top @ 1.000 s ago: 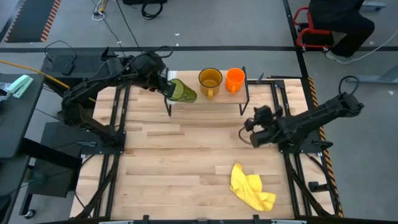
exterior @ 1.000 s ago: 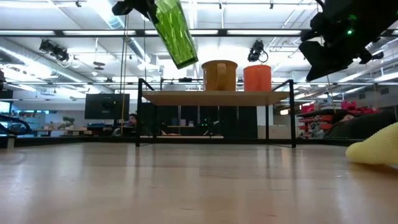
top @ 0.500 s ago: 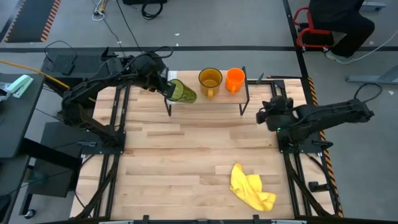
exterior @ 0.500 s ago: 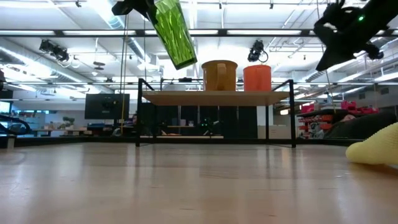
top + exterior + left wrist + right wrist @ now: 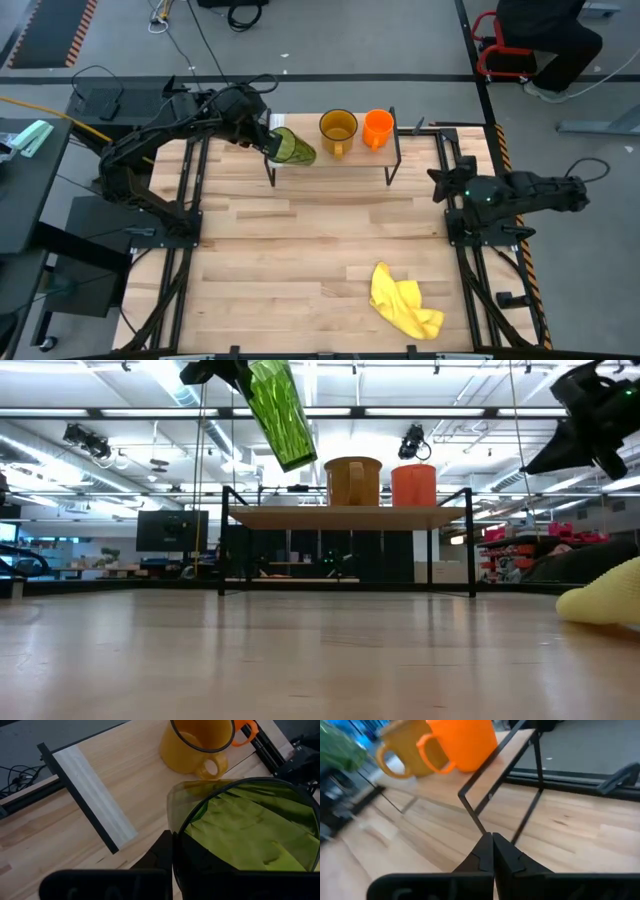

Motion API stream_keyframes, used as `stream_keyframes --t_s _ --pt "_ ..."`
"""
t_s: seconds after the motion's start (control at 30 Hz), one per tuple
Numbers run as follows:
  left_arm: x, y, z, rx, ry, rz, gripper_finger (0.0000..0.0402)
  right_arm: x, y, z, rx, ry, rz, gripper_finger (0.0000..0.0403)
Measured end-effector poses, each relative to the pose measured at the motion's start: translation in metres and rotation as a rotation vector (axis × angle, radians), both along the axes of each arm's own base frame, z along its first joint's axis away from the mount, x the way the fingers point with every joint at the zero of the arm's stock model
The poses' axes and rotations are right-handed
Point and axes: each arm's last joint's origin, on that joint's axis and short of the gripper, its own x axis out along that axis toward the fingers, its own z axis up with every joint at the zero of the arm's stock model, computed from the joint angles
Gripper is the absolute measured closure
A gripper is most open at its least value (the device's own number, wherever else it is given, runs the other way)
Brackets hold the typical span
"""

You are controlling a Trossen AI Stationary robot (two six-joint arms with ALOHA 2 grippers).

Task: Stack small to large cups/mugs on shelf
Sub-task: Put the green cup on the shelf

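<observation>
A translucent green tumbler (image 5: 292,148) hangs tilted over the left end of the shelf (image 5: 300,170), with my left gripper (image 5: 270,142) shut on it. In the low view the tumbler (image 5: 280,412) is well above the plank (image 5: 348,515). An amber mug (image 5: 338,128) and an orange cup (image 5: 377,127) stand side by side on the shelf's right half. My right gripper (image 5: 437,179) is shut on nothing at the table's right edge, level with the shelf's right legs; its closed fingertips (image 5: 492,851) point toward the shelf. My left gripper pinches the tumbler's wall at the rim (image 5: 175,837), one finger (image 5: 162,854) outside and the other inside, seen dark through the green. The fingers come slanting down from the table's far left. The tumbler hangs tilted, base lower and toward the right, clear of the shelf.
A crumpled yellow cloth (image 5: 405,303) lies on the table near the front right. The shelf's thin black legs (image 5: 470,545) stand at the table's far middle. Bare wooden tabletop (image 5: 300,250) spreads between shelf and front edge.
My right gripper has drawn back from the table's middle right toward the right edge, rising slightly and rolling about its own line. The left gripper and the tumbler have kept still.
</observation>
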Motion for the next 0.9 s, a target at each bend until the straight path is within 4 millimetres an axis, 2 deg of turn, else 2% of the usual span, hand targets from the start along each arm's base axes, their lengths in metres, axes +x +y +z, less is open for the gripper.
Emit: stream_keyframes --t_s 0.17,0.5,0.73,0.9 --pt "0.0 0.0 0.0 -0.001 0.0 -0.001 0.039 -0.007 -0.001 -0.005 0.03 -0.11 0.02 0.0402" --pt "0.0 0.0 0.0 -0.003 -0.002 0.004 0.039 -0.003 0.0 -0.006 0.112 -0.18 -0.008 0.0403" --pt "-0.003 0.007 0.0 0.003 -0.004 0.06 0.039 0.015 0.001 -0.036 0.136 -0.168 -0.056 0.0403" --pt "-0.003 0.008 0.0 0.007 -0.002 0.064 0.039 0.026 -0.004 -0.046 0.13 -0.238 -0.055 0.0403"
